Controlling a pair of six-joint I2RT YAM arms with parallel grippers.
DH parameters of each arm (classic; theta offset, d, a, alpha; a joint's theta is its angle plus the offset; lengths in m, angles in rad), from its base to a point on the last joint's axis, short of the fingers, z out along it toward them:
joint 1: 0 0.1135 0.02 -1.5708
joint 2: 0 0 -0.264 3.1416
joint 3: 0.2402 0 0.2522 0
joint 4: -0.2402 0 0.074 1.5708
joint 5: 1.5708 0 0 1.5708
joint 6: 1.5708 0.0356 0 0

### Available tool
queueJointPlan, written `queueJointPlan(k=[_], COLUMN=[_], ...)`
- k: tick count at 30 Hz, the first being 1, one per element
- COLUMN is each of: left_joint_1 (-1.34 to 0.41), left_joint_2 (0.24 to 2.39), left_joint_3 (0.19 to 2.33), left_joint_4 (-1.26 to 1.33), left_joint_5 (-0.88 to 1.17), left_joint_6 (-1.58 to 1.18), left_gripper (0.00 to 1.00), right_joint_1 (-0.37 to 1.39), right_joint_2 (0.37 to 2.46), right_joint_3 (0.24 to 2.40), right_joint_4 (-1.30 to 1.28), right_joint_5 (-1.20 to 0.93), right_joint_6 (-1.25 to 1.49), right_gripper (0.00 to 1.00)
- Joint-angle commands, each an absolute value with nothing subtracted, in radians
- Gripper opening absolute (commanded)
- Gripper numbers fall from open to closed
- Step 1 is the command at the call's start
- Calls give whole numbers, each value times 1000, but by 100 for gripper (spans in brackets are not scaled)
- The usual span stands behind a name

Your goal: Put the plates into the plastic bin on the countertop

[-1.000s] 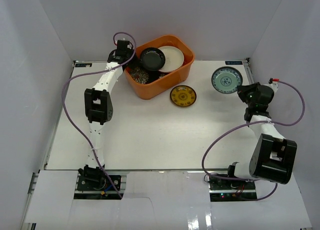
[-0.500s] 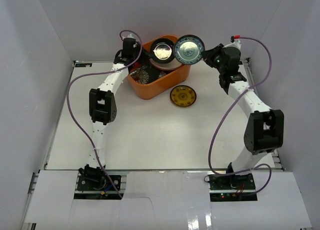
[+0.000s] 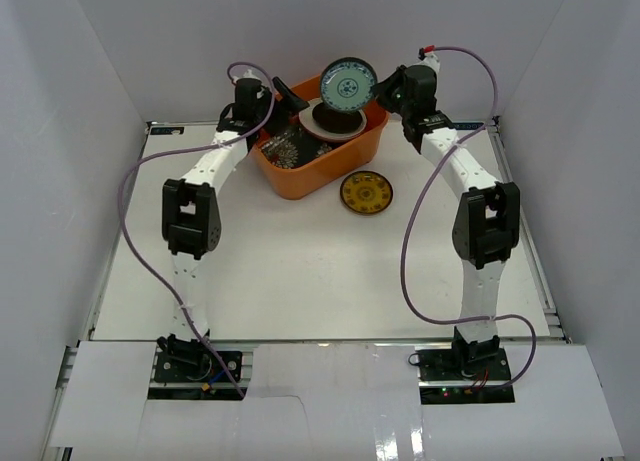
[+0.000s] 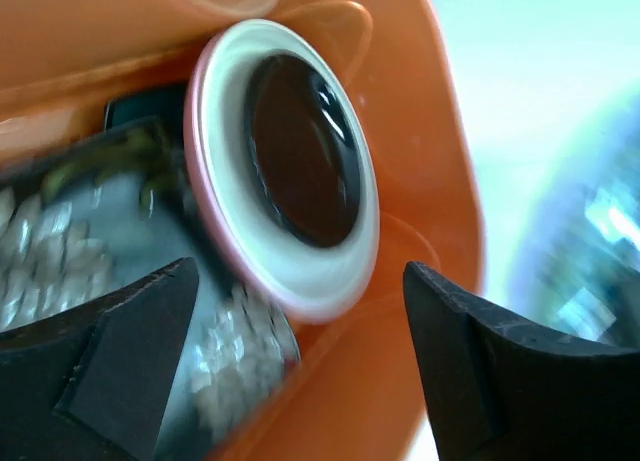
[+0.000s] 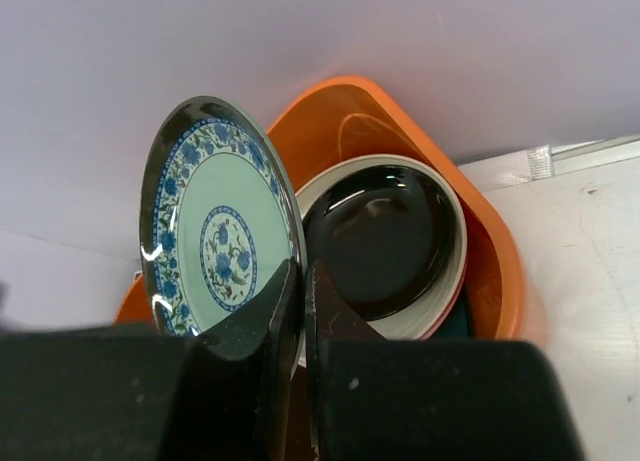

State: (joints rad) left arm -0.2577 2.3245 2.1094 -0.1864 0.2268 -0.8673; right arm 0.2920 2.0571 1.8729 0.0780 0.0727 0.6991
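The orange plastic bin (image 3: 345, 166) stands at the back of the white countertop (image 3: 300, 261). In it a glossy black plate (image 3: 335, 118) lies on a cream plate (image 4: 300, 281), beside a black flowered plate (image 3: 288, 147). My right gripper (image 3: 378, 93) is shut on the rim of the teal-and-white plate (image 3: 348, 85), holding it upright on edge above the bin. The right wrist view shows that plate (image 5: 215, 241) pinched in my gripper (image 5: 305, 291) over the black plate (image 5: 385, 241). My left gripper (image 3: 290, 96) stands open and empty over the bin's left side, fingers (image 4: 120, 351) wide apart.
A yellow-patterned plate (image 3: 366, 193) lies on the countertop just in front of the bin's right corner. White walls close in the left, back and right. Purple cables loop from both arms.
The right arm swung from the right side to above the bin with the teal-and-white plate in its grip. The left gripper opened and let the black plate go onto the cream plate.
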Motion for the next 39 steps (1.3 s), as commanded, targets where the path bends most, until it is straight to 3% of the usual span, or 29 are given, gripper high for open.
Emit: queueJointPlan(k=[1,3,5,6,9,14,15,20,27,35,39], left_joint_1=[-267,-314,-397,-423,-549,-666,-708,-773,-779,-778,-778], left_joint_2=[1963,1789,1642,1603,1522,1488,1409,1185,818,565,541], left_joint_3=[1962,1840,1622,1544,1292,1014,938,862,756,727,732], left_joint_4=[-66,-68,-67,-67,-66,-43,-11,-8,-191,-480,-508], left_joint_5=[227,180,100,72,-21,-37,-50,-42,-28,-218,-247], left_joint_6=[-824,-787,-770,-773,-782,-854,-833,-736,-634,-565,-531], left_gripper=[91,86,75,74,73,73,72,79,98,98,98], right_joint_1=[302,318,321,319,310,255,221,184,175,176,178], right_joint_2=[2114,2189,2244,2243,2104,1679,1526,1463,1624,1856,1923], right_joint_3=[1989,2103,2214,2226,2058,1523,1238,901,770,761,814], right_joint_4=[46,-9,-67,-101,-48,119,188,242,359,606,568], right_joint_5=[95,107,71,61,48,77,90,-56,-165,-236,-184], right_joint_6=[701,699,696,693,643,545,520,506,587,822,861], right_gripper=[8,13,39,60,69,63,57,63,68,64,46])
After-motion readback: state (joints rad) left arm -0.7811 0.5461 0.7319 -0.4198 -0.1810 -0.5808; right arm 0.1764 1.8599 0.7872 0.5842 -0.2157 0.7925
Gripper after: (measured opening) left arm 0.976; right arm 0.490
